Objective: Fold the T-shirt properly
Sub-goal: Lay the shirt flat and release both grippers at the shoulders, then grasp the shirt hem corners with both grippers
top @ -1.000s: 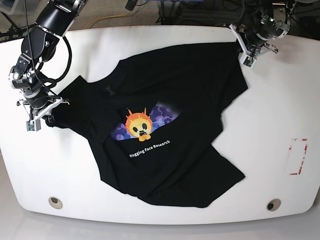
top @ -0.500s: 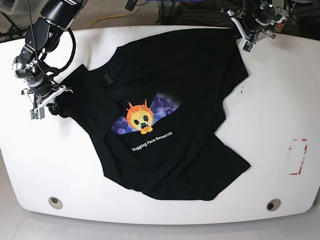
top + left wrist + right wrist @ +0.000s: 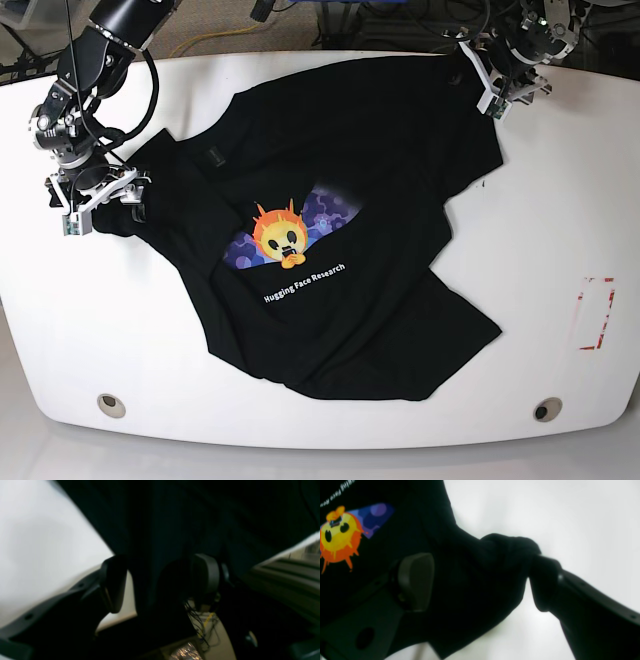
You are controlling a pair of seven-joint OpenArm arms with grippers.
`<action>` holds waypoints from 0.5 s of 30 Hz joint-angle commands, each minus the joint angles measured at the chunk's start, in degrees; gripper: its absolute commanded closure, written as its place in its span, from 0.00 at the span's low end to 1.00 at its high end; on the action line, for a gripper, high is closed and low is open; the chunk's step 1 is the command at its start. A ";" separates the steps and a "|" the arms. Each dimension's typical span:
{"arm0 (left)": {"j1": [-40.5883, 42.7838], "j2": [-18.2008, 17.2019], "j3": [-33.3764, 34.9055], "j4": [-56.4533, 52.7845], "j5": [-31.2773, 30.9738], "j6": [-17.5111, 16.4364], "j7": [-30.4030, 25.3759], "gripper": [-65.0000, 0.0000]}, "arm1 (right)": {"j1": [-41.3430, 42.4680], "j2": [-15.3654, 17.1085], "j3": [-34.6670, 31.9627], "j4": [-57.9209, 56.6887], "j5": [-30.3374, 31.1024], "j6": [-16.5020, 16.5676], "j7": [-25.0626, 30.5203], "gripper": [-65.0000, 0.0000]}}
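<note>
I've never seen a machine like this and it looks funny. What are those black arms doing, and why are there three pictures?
It's a robot with two arms. One camera looks down on a white table; two more ride on the wrists, so those pictures are close-ups. A black T-shirt with a smiling face print lies crumpled on the table. Each arm ends in a pincher. The right gripper is open over a bunched bit of shirt at one side; the left gripper is partly open over cloth at the table's far edge. They're meant to fold it.

Bare counter (image 3: 560, 200) lies open on my left side and along the near edge; the spread T-shirt (image 3: 380, 200) blocks the middle between my arms.
</note>
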 commanded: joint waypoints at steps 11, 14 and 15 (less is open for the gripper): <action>-9.21 -0.29 -3.35 1.78 -0.47 -6.11 -0.99 0.42 | -7.77 -7.02 7.52 9.64 15.73 -0.02 -10.42 0.13; -11.93 -0.29 -3.62 1.69 -0.47 -6.11 -0.99 0.42 | -11.02 -8.07 7.43 9.73 18.54 -0.02 -10.42 0.13; -13.34 -0.29 -3.88 1.69 -0.47 -6.11 -0.99 0.42 | -12.34 -8.60 7.43 9.73 19.77 -0.10 -10.51 0.13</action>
